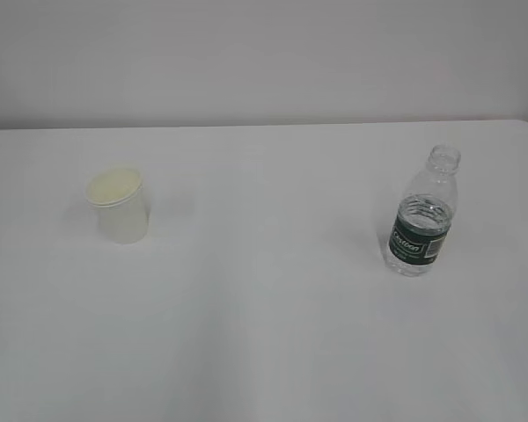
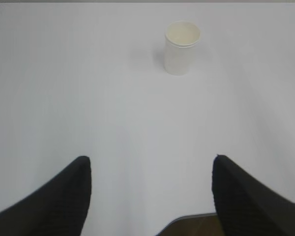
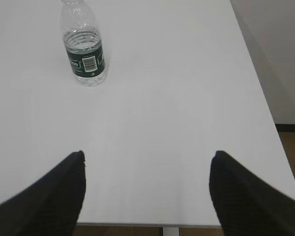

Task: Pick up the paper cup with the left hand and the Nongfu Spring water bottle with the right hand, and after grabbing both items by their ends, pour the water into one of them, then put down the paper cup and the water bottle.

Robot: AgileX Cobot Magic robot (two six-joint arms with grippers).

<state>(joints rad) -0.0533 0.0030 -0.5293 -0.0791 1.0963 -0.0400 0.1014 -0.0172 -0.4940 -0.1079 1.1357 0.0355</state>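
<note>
The white paper cup (image 1: 119,205) stands upright on the left of the white table, its cream inside showing; the left wrist view has the paper cup (image 2: 181,47) far ahead. The Nongfu Spring water bottle (image 1: 423,213), clear with a dark green label and no cap, stands upright on the right and holds water in its lower half. In the right wrist view the bottle (image 3: 84,45) is ahead and to the left. My left gripper (image 2: 151,167) is open over the near table edge, nothing between its fingers. My right gripper (image 3: 147,162) is open too, empty. Neither arm shows in the exterior view.
The white table (image 1: 264,308) ends at a right edge (image 3: 258,83) close to the bottle, with floor beyond. Its near edge (image 3: 162,225) lies just under both grippers. A pale wall (image 1: 264,61) rises behind the table.
</note>
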